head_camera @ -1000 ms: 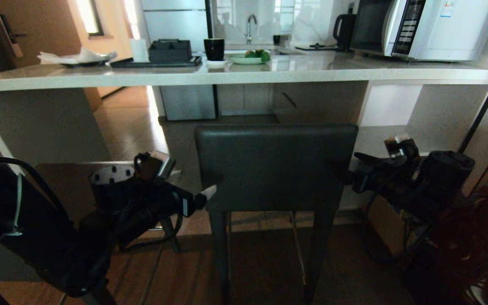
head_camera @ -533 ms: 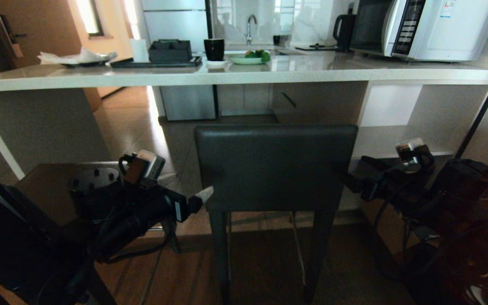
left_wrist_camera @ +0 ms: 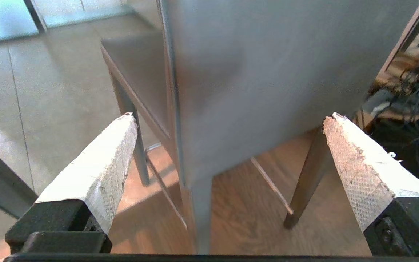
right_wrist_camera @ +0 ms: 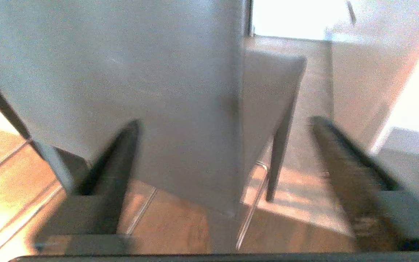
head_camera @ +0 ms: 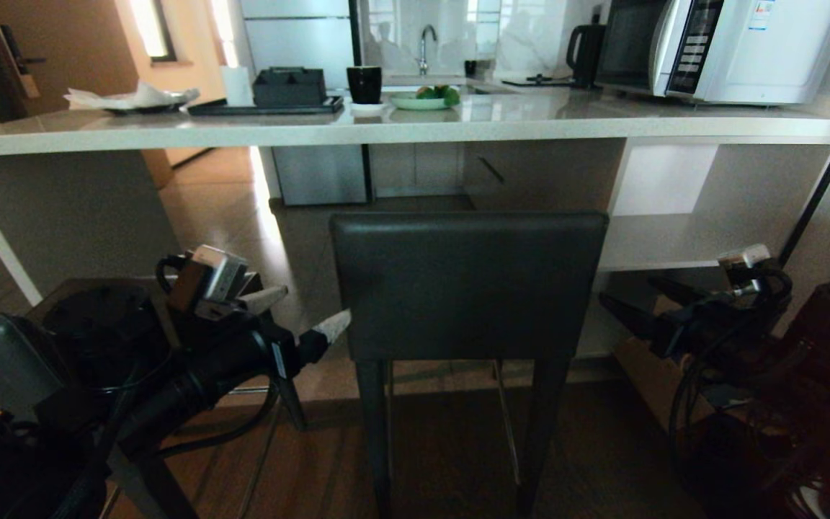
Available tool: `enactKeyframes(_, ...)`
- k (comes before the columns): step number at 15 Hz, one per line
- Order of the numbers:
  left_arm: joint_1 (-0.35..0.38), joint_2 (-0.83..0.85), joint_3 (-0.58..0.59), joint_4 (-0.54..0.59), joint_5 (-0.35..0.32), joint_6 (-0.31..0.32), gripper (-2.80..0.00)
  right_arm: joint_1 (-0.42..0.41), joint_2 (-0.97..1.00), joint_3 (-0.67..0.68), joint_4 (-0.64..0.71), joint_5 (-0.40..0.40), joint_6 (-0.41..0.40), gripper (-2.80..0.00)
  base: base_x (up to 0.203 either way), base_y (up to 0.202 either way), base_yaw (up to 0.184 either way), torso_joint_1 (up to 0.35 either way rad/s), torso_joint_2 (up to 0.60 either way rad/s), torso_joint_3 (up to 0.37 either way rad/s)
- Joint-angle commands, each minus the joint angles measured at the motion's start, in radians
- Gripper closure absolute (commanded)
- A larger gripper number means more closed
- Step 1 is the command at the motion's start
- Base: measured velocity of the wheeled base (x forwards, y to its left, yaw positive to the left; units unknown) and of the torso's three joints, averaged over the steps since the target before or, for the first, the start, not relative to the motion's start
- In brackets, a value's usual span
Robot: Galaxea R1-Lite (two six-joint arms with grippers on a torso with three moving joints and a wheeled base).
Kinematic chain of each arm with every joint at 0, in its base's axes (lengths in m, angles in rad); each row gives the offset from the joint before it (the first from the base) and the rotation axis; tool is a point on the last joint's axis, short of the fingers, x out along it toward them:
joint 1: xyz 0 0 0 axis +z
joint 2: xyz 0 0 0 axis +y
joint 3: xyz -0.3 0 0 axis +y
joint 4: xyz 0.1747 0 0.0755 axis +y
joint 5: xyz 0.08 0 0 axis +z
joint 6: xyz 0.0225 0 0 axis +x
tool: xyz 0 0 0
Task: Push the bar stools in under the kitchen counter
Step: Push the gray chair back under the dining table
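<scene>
Two grippers flank one bar stool [head_camera: 469, 288], neither touching it. The stool stands square to the robot, backrest facing the head camera, legs on the wood floor, seat already under the kitchen counter [head_camera: 400, 122], which runs across just beyond and above it. A second stool [head_camera: 134, 317] sits dark at the robot's left, mostly hidden behind the left arm; how far it is tucked in cannot be told.

The left gripper [head_camera: 300, 317] hangs just off the backrest's left edge, fingers spread wide. In the left wrist view its white-padded fingertips [left_wrist_camera: 115, 145] frame the backrest's side edge with a gap on both sides, so nothing is clamped. The right gripper [head_camera: 638, 310] sits further from the right edge, dark fingers apart too; the right wrist view is blurred but shows the backrest corner between them with no contact.

Both grippers are drawing back from the backrest sides while the stool stays still. Judged stage: this stool pushed, grippers withdrawing from it. Risk: pushing high on the backrest could tip a tall stool rather than slide it.

Microwave [head_camera: 732, 43], kettle [head_camera: 584, 47] and fruit plate [head_camera: 422, 97] sit on the counter, uninvolved.
</scene>
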Motion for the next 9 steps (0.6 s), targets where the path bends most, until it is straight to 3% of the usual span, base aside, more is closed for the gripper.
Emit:
enactKeyframes(1, -0.008, -0.039, -0.004, -0.004, 0.001, 0.000, -2.80, -0.015, -0.030, 0.008, -0.009, -0.006, -0.004, 0.00, 0.000, 0.000, 0.000, 0.000, 0.00, 0.000)
enactKeyframes(6, -0.015, -0.047, 0.020, -0.007, 0.009, 0.001, -2.80, -0.017, -0.041, 0.049, -0.009, -0.015, -0.073, 0.00, 0.000, 0.000, 0.000, 0.000, 0.00, 0.000)
enactKeyframes(7, -0.016, -0.050, 0.037, -0.012, 0.000, 0.000, 0.00, -0.017, -0.043, 0.047, -0.009, -0.020, -0.075, 0.00, 0.000, 0.000, 0.000, 0.000, 0.00, 0.000)
enactKeyframes(9, -0.021, -0.058, 0.047, -0.037, -0.025, -0.001, 0.00, -0.019, -0.046, 0.048, -0.009, -0.027, -0.073, 0.00, 0.000, 0.000, 0.000, 0.000, 0.00, 0.000)
